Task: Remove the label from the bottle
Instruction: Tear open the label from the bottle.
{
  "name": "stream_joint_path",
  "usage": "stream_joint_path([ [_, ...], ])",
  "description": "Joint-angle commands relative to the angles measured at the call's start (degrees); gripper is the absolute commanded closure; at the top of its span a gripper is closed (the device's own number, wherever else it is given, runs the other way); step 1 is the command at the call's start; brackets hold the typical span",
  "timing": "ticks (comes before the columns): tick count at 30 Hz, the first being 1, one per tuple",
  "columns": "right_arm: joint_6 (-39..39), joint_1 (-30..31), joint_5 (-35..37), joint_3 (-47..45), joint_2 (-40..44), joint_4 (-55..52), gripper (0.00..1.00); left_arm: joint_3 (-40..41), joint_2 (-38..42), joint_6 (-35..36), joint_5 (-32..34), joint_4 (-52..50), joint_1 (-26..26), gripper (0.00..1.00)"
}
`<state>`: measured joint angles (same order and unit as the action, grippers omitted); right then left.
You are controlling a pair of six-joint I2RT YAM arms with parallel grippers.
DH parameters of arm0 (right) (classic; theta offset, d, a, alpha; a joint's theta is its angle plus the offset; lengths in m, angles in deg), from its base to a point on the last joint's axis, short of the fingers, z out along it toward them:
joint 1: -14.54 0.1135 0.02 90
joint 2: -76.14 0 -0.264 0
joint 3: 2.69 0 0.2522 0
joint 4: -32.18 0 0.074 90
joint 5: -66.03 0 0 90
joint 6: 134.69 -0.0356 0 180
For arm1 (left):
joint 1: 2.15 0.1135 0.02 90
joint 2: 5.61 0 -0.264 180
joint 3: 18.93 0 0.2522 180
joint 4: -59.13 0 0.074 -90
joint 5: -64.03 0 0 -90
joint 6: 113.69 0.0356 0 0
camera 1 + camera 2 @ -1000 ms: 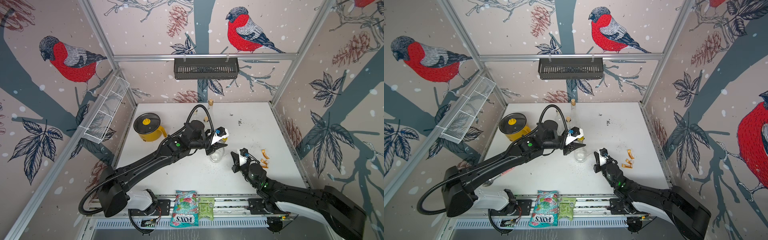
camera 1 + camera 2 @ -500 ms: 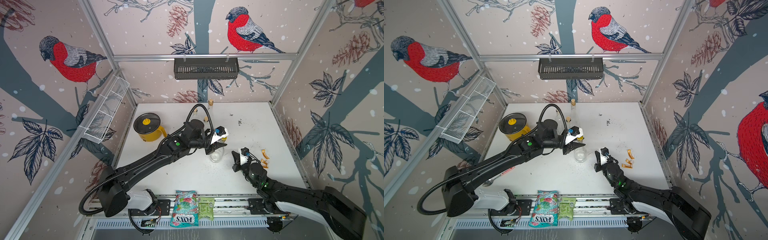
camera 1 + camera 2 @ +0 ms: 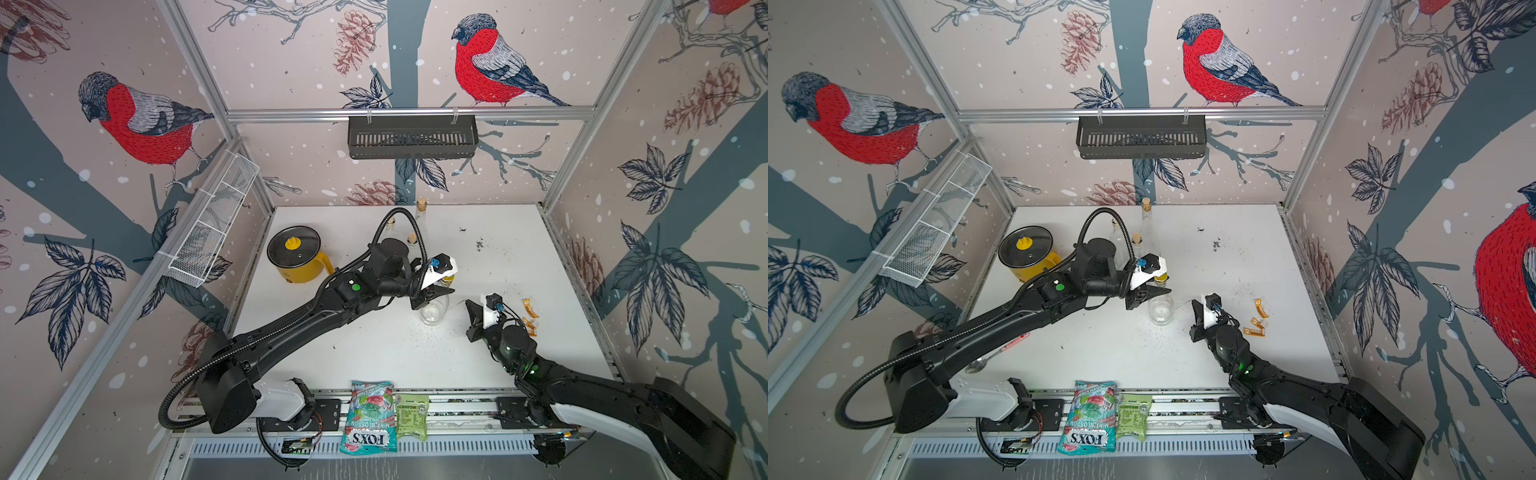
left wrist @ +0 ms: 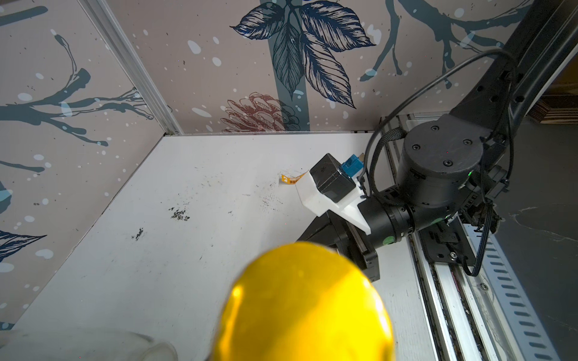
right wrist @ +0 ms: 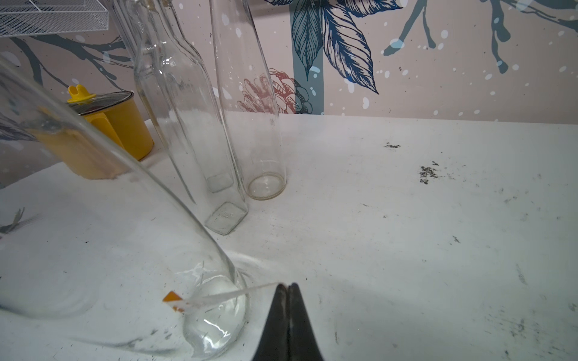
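Two snack packs sit nearest, on the front rail. One is a teal bag (image 3: 368, 419) printed with FOX'S and MINT BLOSSOM, upside down from the top views. Right beside it is a green packet (image 3: 411, 417) with print too small to read.

A bit further in on the left, a spoon (image 3: 980, 365) lies on the desk (image 3: 374, 345), partly under the left arm.

Mid-desk is the clear bottle (image 3: 434, 311) with its yellow cap (image 4: 306, 306), base down on the desk. That cap blocks a good chunk of the left wrist view. The left pincer (image 3: 438, 291) is clamped on the neck just under the cap.

The right pincer (image 5: 286, 286) sits just right of the bottle, tips pinched together on a thin strip of label (image 5: 219, 298). The strip runs from the tips back to the lower glass, orange end against the bottle.

Right of that pincer lie a few orange scraps (image 3: 528, 309), text unreadable.

Further back on the left is a lidded yellow pot (image 3: 297, 259). Behind the held bottle, a few corked bottles (image 3: 1147, 224) crowd close.

A black basket (image 3: 411, 135) hangs on the far wall and a white wire basket (image 3: 212, 226) on the left wall.
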<state>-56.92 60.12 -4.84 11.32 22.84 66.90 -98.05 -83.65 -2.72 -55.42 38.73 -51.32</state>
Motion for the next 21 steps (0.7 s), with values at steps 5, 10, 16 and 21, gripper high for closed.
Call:
stream_joint_path([
  [5, -0.6, -0.06, 0.14, -0.78, -0.4, 2.14, 1.0, 0.76, 0.34, 0.22, -2.92, -8.98, 0.05, 1.0],
  [10, -0.6, -0.14, 0.11, -0.71, -0.71, 2.23, 1.0, 0.82, 0.7, 0.55, -3.83, -8.97, 0.04, 1.0],
  [16, -0.69, -0.31, 0.16, -0.79, -0.45, 2.24, 1.0, 1.02, 0.96, 0.74, -4.35, -9.04, 0.1, 1.0],
  [21, -0.69, -0.41, -0.06, -0.89, -0.28, 2.34, 1.0, 0.86, 1.0, 0.81, -4.47, -9.27, 0.05, 1.0],
])
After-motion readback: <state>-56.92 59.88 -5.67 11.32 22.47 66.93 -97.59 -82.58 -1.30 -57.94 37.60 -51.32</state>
